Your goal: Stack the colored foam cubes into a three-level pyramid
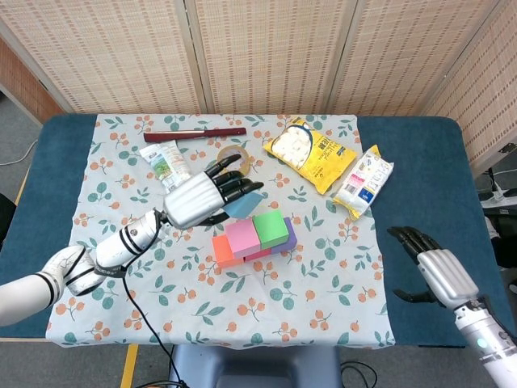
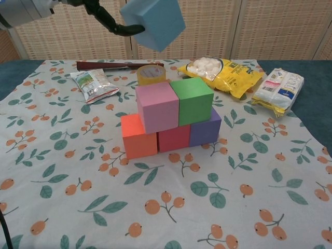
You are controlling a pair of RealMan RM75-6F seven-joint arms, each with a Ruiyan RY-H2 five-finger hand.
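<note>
Head view: the left hand [image 1: 198, 200] holds the blue cube [image 1: 242, 202] in its fingertips, in the air just left of and beyond the stack — orange cube [image 1: 223, 250], pink cube [image 1: 241, 237], green cube [image 1: 271, 227], with the purple cube [image 1: 288, 235] at the right end of the base. The right hand [image 1: 436, 273] hovers over the blue cloth far right, fingers apart, holding nothing.

Chest view: the blue cube [image 2: 153, 22] hangs tilted, well above the pink cube [image 2: 156, 106] and green cube [image 2: 191, 99], dark fingers [image 2: 116, 27] clamped on its left side. To place it well, I judge it should be levelled first, centred over the pink–green seam, then lowered straight — a sideways nudge could shove the light foam off the red cube [image 2: 174, 138] below.
</note>
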